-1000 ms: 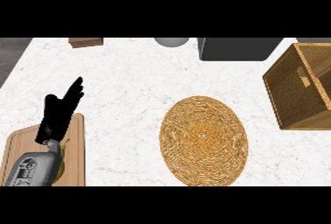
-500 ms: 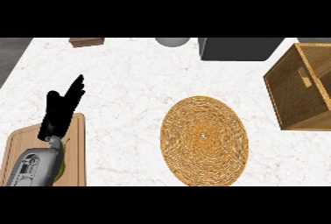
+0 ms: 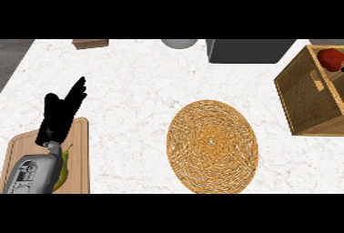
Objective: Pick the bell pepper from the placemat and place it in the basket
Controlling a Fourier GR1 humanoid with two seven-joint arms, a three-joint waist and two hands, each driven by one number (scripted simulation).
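Head view: the red bell pepper (image 3: 330, 57) shows at the far end of the wooden basket (image 3: 302, 98) on the right, well apart from the round woven placemat (image 3: 211, 145) at the centre. A dark sliver, perhaps the right hand (image 3: 341, 68), lies just beside the pepper at the right edge; I cannot tell whether it grips. The left hand (image 3: 62, 113) rests open, fingers up, at the left by a cutting board (image 3: 77, 154).
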